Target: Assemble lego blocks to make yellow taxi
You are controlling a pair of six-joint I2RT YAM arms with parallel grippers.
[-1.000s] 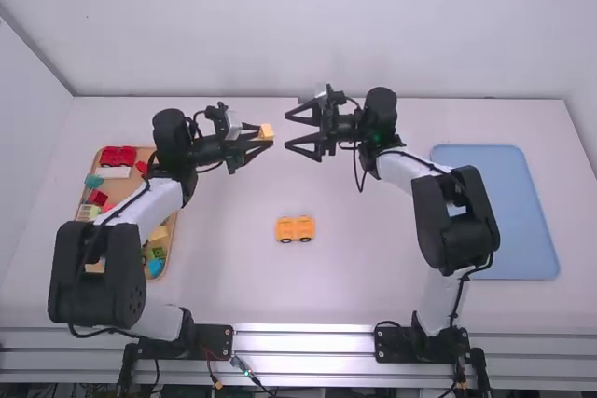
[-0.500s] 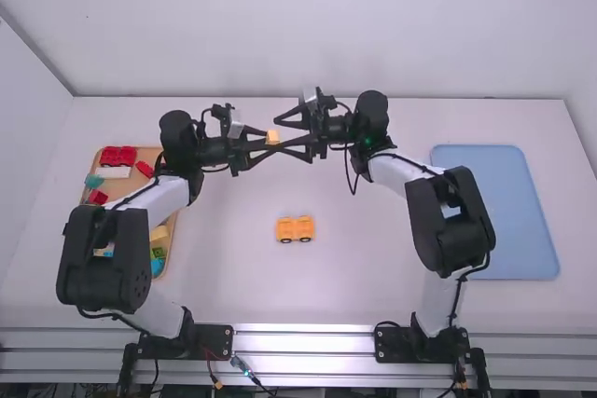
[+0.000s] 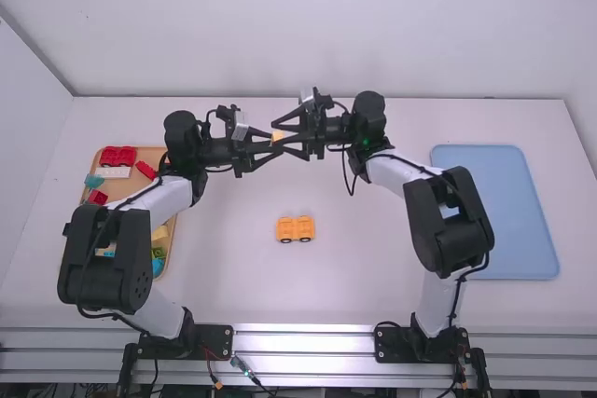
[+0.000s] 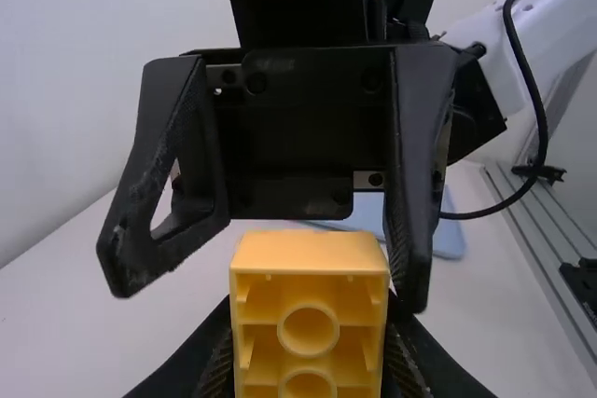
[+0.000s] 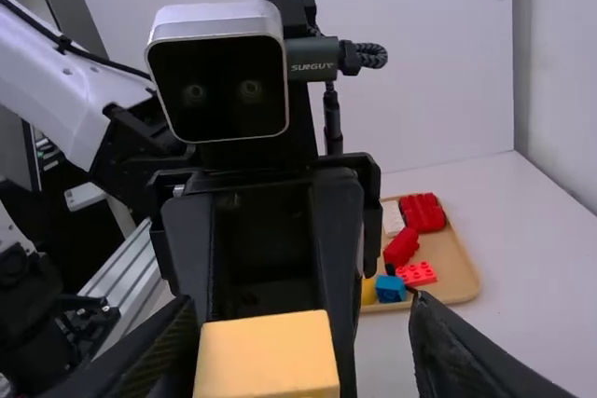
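Above the far middle of the table, my left gripper [image 3: 276,144] is shut on a yellow block [image 3: 278,136]. My right gripper [image 3: 283,135] faces it with fingers spread around that block. In the left wrist view, the block [image 4: 310,309] shows its hollow underside between the fingers of my left gripper [image 4: 308,356]. In the right wrist view, my right gripper [image 5: 303,312] stands open; the block [image 5: 268,356] lies nearer its left finger, with a gap to the right one. A yellow car piece with dark wheels [image 3: 295,229] rests on the table's middle.
A wooden tray [image 3: 174,230] of red, white, green and blue blocks lies at the left, partly under the left arm. On the right is a flat blue tray [image 3: 508,216]. The two grippers are very close together, overlapping in the high view.
The left gripper has carried the block slightly right. The right gripper has moved left, and its spread fingers have come around the block. The car piece on the table has stayed put.
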